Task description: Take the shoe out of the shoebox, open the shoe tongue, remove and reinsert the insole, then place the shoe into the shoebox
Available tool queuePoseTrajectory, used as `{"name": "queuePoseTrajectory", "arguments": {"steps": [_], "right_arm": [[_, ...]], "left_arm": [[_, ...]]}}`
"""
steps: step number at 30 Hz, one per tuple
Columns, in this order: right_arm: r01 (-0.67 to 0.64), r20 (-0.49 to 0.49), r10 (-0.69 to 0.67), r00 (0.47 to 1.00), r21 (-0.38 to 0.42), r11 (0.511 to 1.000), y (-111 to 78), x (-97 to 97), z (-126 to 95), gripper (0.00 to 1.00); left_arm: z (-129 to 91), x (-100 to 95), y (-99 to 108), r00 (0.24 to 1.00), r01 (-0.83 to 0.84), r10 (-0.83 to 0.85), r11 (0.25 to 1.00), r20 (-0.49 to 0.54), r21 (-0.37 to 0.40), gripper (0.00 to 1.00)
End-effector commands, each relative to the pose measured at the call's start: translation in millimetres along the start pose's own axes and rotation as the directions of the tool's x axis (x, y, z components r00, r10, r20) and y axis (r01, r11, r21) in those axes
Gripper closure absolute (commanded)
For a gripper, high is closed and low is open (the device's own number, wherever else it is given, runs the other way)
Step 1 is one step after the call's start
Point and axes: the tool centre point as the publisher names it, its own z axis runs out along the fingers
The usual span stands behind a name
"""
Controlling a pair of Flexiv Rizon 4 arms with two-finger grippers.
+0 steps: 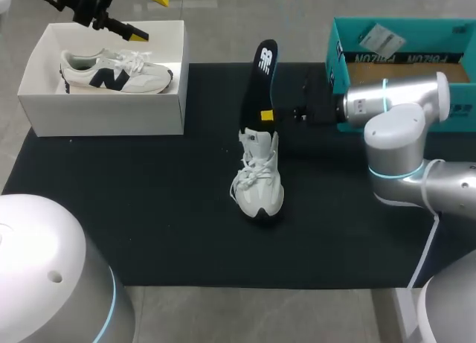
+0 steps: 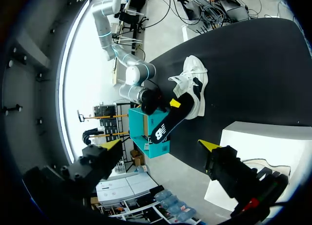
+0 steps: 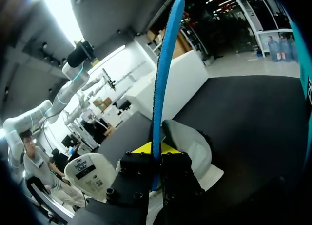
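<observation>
A white shoe [image 1: 257,181] stands on the black mat [image 1: 149,209], toe toward me. A black insole [image 1: 262,79] rises upright from its opening, and my right gripper [image 1: 266,115] is shut on the insole's lower part. In the right wrist view the insole [image 3: 163,78] shows edge-on between the yellow tips of the right gripper [image 3: 154,148], with the shoe [image 3: 192,149] just beyond. My left gripper [image 1: 148,14] hangs open over the white shoebox [image 1: 104,109], which holds a second white shoe [image 1: 111,71]. The left wrist view shows the left gripper [image 2: 161,145] open, holding nothing, with the shoe [image 2: 192,83] and insole [image 2: 168,122] far ahead.
A teal cardboard box [image 1: 401,56] stands at the back right, behind my right arm [image 1: 394,127]. The white shoebox sits at the mat's back left corner. Bare mat lies in front of and to the left of the shoe.
</observation>
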Motion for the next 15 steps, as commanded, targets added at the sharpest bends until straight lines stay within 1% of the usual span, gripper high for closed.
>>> {"name": "queuePoseTrajectory", "arguments": {"steps": [1,5,7,9,10,12,15], "right_arm": [[-0.014,0.020,0.013,1.000,0.036,0.999,-7.9,6.6,-1.3,1.00],[-0.025,0.025,0.024,0.999,0.040,0.999,-13.5,8.6,-2.9,1.00],[-0.018,0.029,0.017,0.999,0.030,0.999,-10.1,9.2,-4.2,1.00],[0.000,0.034,0.000,0.999,0.018,1.000,-2.4,9.3,-5.0,0.40],[0.011,0.036,-0.012,0.999,0.016,1.000,1.9,9.2,-5.4,0.05],[0.027,0.037,-0.028,0.999,0.016,1.000,9.3,8.3,-6.5,0.00],[0.045,0.040,-0.045,0.998,0.018,0.999,18.7,4.6,-8.3,0.00]], "left_arm": [[-0.4,0.0,0.6,1.000,-0.001,0.001,1.000,-0.003,0.001,0.00],[-0.4,0.0,0.6,1.000,-0.001,0.001,1.000,-0.003,0.001,0.00],[-0.4,0.0,0.6,1.000,-0.001,0.001,1.000,-0.003,0.001,0.00],[-0.4,0.0,0.6,1.000,-0.001,0.001,1.000,-0.003,0.001,0.00],[-0.4,0.0,0.6,1.000,-0.001,0.001,1.000,-0.003,0.001,0.00],[-0.4,0.0,0.6,1.000,-0.001,0.001,1.000,-0.003,0.001,0.00],[-0.4,0.0,0.6,1.000,-0.001,0.001,1.000,-0.003,0.001,0.00]]}}
